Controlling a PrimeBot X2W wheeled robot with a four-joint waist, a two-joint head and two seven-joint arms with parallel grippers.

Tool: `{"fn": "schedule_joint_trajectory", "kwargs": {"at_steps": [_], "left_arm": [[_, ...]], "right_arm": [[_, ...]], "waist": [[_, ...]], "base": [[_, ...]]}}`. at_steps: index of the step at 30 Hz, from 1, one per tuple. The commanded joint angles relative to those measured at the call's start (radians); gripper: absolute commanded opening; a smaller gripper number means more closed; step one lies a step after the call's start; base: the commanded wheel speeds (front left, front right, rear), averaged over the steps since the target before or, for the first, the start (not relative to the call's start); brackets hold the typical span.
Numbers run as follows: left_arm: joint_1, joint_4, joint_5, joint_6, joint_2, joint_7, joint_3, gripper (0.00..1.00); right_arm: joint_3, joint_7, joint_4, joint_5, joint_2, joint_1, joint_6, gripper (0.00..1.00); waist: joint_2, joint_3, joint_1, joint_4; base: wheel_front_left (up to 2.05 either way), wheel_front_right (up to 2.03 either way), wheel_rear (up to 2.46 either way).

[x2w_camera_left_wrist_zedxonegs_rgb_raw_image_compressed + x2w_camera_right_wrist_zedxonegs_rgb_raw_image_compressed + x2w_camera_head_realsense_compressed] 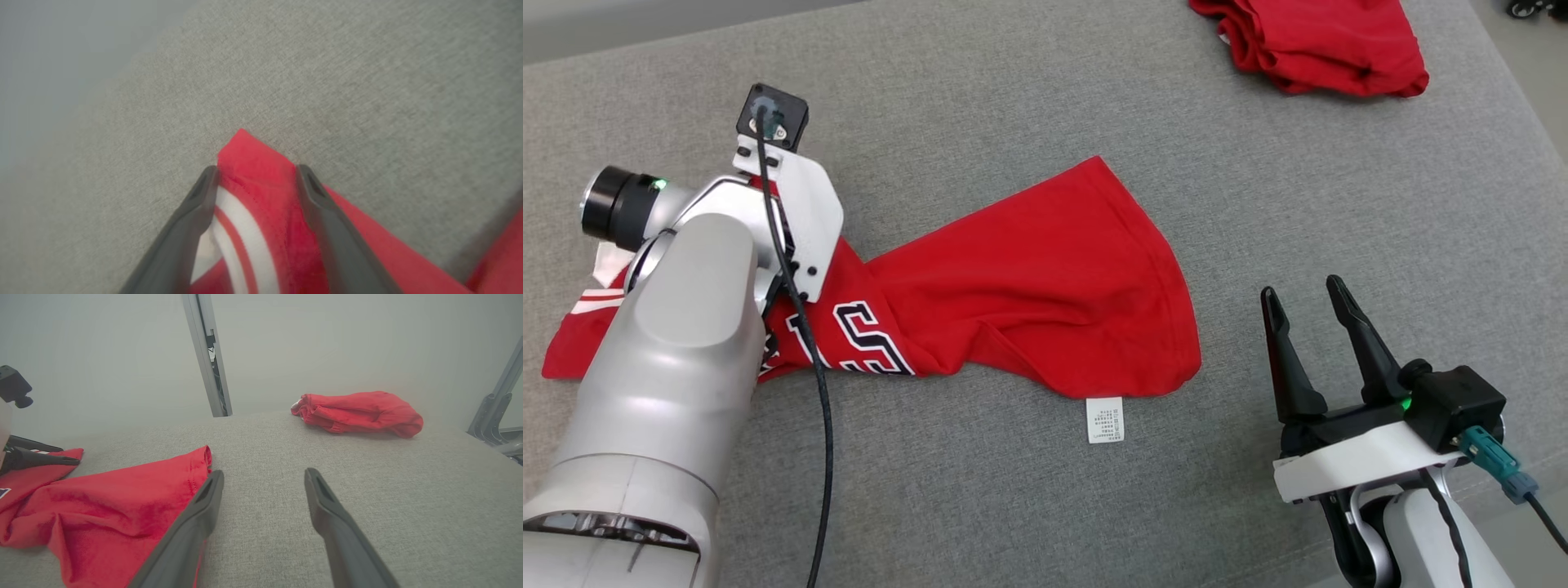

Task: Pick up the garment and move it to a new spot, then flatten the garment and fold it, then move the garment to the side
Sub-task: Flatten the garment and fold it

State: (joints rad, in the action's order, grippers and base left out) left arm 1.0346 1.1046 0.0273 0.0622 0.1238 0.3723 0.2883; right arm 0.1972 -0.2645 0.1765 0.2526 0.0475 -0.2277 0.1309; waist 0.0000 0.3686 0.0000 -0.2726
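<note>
Left pincer [256, 169] spread wide, straddles striped sleeve tip [253, 153] of red jersey [1045, 278], crumpled mid-counter [1094, 98]. Right pincer [1301, 287] released, empty, just beside hem. Risk: left nips thin edge only, sleeve slips, jersey bunches further. Second red garment [1323, 41] far right could mislead.

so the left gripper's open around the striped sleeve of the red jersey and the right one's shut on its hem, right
Not quite: the right gripper is open and empty, over the grey surface beside the hem of the red jersey; the right wrist view shows it. The rest stands.
</note>
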Motion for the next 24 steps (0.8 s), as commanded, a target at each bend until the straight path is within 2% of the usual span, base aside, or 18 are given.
{"fn": "schedule_joint_trajectory", "kwargs": {"at_steps": [1, 2, 3, 4, 12, 16, 20, 24], "left_arm": [[0.015, 0.026, -0.007, 0.010, 0.013, 0.002, 0.005, 0.47], [0.015, 0.026, -0.007, 0.010, 0.013, 0.002, 0.005, 0.47], [0.014, 0.029, -0.012, 0.014, 0.013, -0.014, 0.004, 0.13], [0.015, 0.028, -0.015, 0.016, 0.012, -0.037, 0.004, 0.00], [0.019, -0.008, -0.096, 0.035, -0.028, -0.258, -0.033, 0.00], [0.000, -0.065, -0.151, 0.052, -0.043, -0.412, -0.051, 0.00], [-0.060, -0.189, -0.206, 0.068, -0.056, -0.584, -0.030, 0.00], [-0.202, -0.402, -0.254, 0.068, -0.034, -0.633, -0.011, 0.00]], "right_arm": [[-0.006, -0.001, -0.002, 0.007, 0.006, -0.008, 0.000, 1.00], [-0.006, -0.001, -0.002, 0.007, 0.006, -0.008, 0.000, 1.00], [-0.007, -0.001, -0.002, 0.007, 0.006, -0.007, 0.000, 1.00], [-0.010, -0.001, -0.004, 0.006, 0.006, -0.006, 0.000, 1.00], [-0.018, -0.001, -0.005, 0.005, 0.006, 0.006, 0.000, 1.00], [-0.023, -0.001, 0.001, -0.006, 0.007, 0.011, 0.000, 1.00], [-0.038, -0.001, -0.001, -0.017, 0.006, 0.022, 0.000, 1.00], [-0.046, -0.001, 0.003, -0.033, 0.006, 0.027, 0.000, 1.00]], "waist": [[0.0000, -0.001, 0.0000, -0.003], [0.0000, -0.001, 0.0000, -0.003], [0.0000, -0.002, 0.0000, -0.003], [0.0000, -0.003, 0.0000, -0.001], [0.0000, -0.017, 0.0000, 0.043], [0.0000, -0.026, 0.0000, 0.084], [0.0000, -0.036, 0.0000, 0.136], [0.0000, -0.046, 0.0000, 0.193]], "base": [[0.00, 0.00, 0.00], [0.00, 0.00, 0.00], [0.00, 0.00, 0.00], [0.00, 0.00, 0.00], [0.00, 0.00, 0.00], [0.00, 0.00, 0.00], [0.00, 0.00, 0.00], [0.00, 0.00, 0.00]]}}
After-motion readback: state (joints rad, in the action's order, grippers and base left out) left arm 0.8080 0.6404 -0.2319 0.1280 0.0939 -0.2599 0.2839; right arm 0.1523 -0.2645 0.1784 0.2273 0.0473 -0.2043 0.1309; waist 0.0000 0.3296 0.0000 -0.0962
